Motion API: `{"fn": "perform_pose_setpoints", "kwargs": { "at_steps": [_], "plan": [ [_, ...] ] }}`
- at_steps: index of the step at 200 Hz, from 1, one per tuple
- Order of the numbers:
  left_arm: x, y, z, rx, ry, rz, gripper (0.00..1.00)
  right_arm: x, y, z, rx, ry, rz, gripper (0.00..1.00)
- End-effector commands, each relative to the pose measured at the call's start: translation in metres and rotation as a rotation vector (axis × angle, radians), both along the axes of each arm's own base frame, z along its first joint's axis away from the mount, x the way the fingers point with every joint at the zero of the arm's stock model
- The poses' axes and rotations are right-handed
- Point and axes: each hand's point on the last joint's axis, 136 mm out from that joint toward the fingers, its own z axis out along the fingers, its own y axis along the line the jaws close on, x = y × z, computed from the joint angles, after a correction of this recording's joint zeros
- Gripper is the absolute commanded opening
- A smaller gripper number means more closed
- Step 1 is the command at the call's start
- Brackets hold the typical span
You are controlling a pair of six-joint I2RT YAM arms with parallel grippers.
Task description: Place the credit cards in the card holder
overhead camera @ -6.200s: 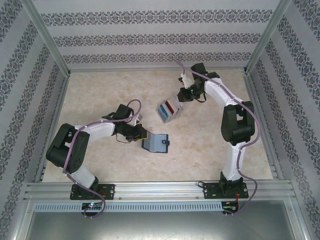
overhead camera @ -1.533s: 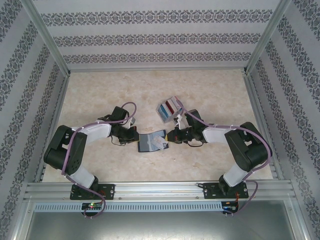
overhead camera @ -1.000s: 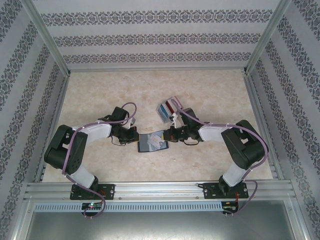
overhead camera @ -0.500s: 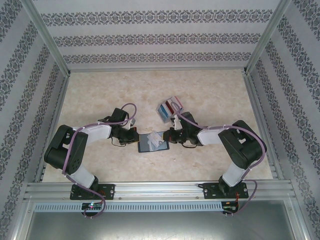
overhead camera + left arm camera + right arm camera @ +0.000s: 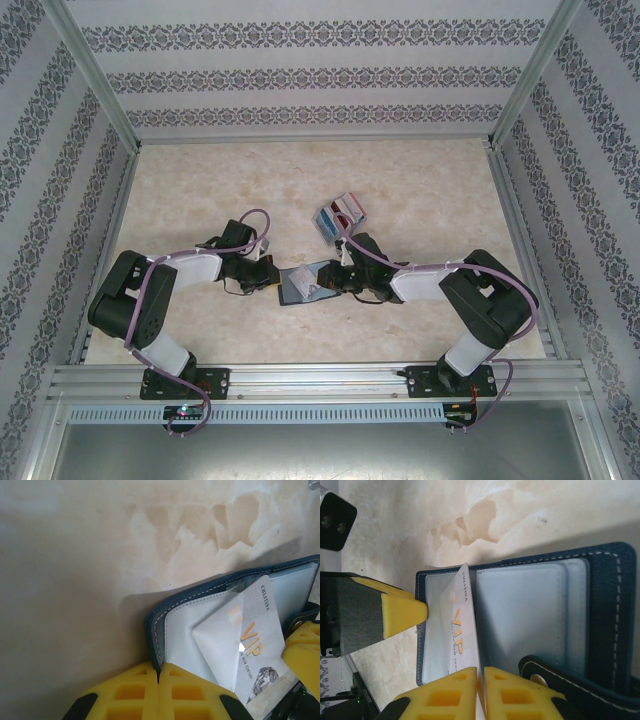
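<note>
My left gripper (image 5: 159,669) is clamping the holder (image 5: 182,625) while my right gripper (image 5: 481,672) is closing on the card (image 5: 462,630), risking jamming it askew.

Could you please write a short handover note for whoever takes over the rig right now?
Left gripper: jaws shut on the open card holder's edge.
Right gripper: jaws closing on the white VIP card, which lies tilted over the holder's clear sleeves, not seated.
The rack of coloured cards stands just beyond the holder.
Done: card brought to holder. Left: push it home, release, fetch the others.
</note>
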Motion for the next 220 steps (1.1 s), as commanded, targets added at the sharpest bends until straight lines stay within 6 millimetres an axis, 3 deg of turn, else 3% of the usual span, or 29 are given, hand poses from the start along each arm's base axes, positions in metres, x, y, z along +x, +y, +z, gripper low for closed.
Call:
{"fn": "perform_pose_setpoints", "kwargs": {
  "at_steps": [1,56,125,154,189,220],
  "plan": [
    [-0.005,0.008,-0.008,0.03,0.029,0.031,0.0,-0.007,-0.003,-0.002,-0.029,0.004,0.018,0.06],
    [-0.004,0.006,-0.006,0.014,0.029,0.037,0.0,-0.007,-0.008,-0.007,-0.067,-0.003,-0.015,0.0],
    [-0.003,0.002,-0.009,-0.018,0.032,0.049,0.0,-0.003,0.01,-0.005,-0.05,-0.055,-0.083,0.0],
    [-0.004,0.003,-0.008,-0.025,0.026,0.063,0.0,-0.009,0.022,-0.005,-0.038,-0.045,-0.056,0.03],
    [-0.004,0.005,-0.01,-0.018,0.021,0.076,0.0,-0.01,0.016,-0.002,-0.046,-0.049,-0.078,0.06],
    [-0.006,0.008,-0.012,-0.011,0.041,0.101,0.0,-0.017,0.031,-0.005,-0.022,0.001,-0.023,0.08]
  ]
}}
